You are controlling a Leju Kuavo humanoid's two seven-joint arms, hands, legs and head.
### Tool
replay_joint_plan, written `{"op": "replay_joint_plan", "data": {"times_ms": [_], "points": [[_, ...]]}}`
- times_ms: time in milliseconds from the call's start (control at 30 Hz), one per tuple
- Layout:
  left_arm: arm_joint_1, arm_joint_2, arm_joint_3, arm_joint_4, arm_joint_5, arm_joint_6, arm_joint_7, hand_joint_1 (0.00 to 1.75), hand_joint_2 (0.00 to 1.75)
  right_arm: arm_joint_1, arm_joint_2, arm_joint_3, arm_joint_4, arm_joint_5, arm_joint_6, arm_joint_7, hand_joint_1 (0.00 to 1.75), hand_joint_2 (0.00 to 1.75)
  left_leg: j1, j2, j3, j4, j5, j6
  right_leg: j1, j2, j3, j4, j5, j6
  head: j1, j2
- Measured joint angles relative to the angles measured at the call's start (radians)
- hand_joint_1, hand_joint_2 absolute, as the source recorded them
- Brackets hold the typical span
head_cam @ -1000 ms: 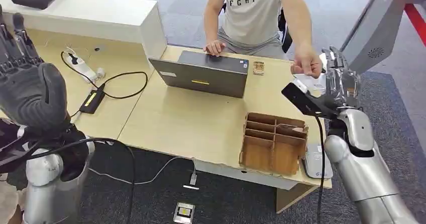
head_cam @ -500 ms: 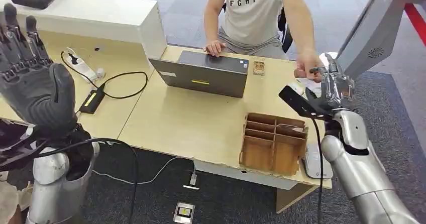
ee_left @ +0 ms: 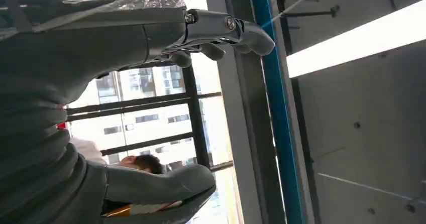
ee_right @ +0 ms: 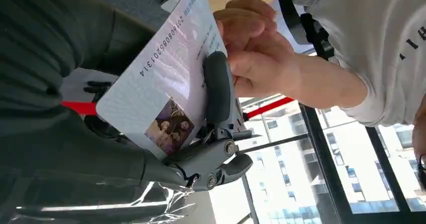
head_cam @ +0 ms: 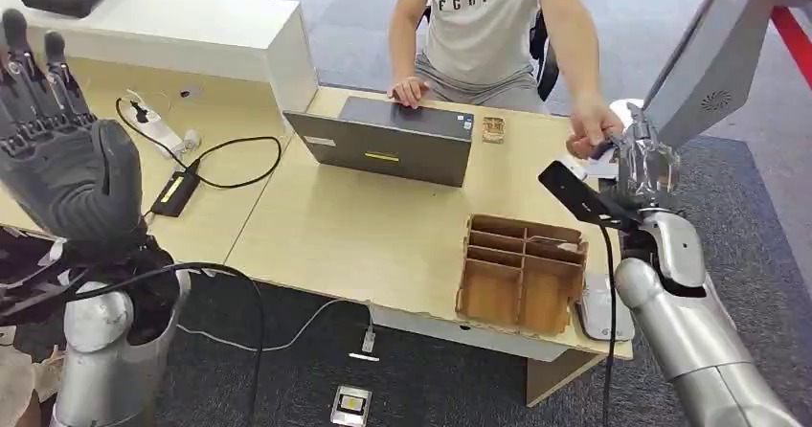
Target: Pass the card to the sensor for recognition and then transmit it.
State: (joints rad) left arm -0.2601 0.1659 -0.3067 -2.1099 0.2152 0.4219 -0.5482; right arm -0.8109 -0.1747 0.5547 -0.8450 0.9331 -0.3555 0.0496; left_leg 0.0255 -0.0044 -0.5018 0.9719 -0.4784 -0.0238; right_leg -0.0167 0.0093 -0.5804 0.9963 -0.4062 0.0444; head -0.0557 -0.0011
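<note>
My right hand (head_cam: 647,164) is raised over the table's far right end and holds a white card (ee_right: 166,88) with a printed number and a small photo. A dark finger (ee_right: 217,88) lies across the card's face. A person's hand (ee_right: 261,58) is at my finger by the card's far edge; from the head it appears as the person's hand (head_cam: 592,125) reaching to my hand, with a sliver of the card (head_cam: 596,168) below it. My left hand (head_cam: 62,149) is lifted at the left, upright, fingers apart, holding nothing.
A seated person is behind the table (head_cam: 364,235), with their other hand on a grey laptop (head_cam: 388,140). A wooden divided box (head_cam: 522,269) stands near the front right, a flat grey device (head_cam: 603,307) beside it. Cables and a power strip (head_cam: 163,130) lie at the left.
My right hand has shifted slightly toward the person, whose fingers are at my finger by the card's edge. My left hand moved a little to the right, then held still.
</note>
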Motion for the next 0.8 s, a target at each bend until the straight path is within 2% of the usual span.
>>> {"op": "replay_joint_plan", "data": {"times_ms": [400,800], "points": [[0.007,0.000,-0.003,0.000,-0.003,0.027,0.007,0.00,1.75,0.013,-0.015,-0.002,-0.010,-0.021,-0.027,-0.006,1.75,1.75,0.000,0.000,0.000,0.000,0.000,0.000,0.000,0.000,0.000,0.000,0.000,0.000,0.000,0.000],[0.053,0.005,0.006,-0.032,-0.061,0.082,0.027,0.00,1.75,0.145,-0.127,-0.061,-0.176,-0.002,-0.008,0.082,1.75,1.75,0.000,0.000,0.000,0.000,0.000,0.000,0.000,0.000,0.000,0.000,0.000,0.000,0.000,0.000]]}}
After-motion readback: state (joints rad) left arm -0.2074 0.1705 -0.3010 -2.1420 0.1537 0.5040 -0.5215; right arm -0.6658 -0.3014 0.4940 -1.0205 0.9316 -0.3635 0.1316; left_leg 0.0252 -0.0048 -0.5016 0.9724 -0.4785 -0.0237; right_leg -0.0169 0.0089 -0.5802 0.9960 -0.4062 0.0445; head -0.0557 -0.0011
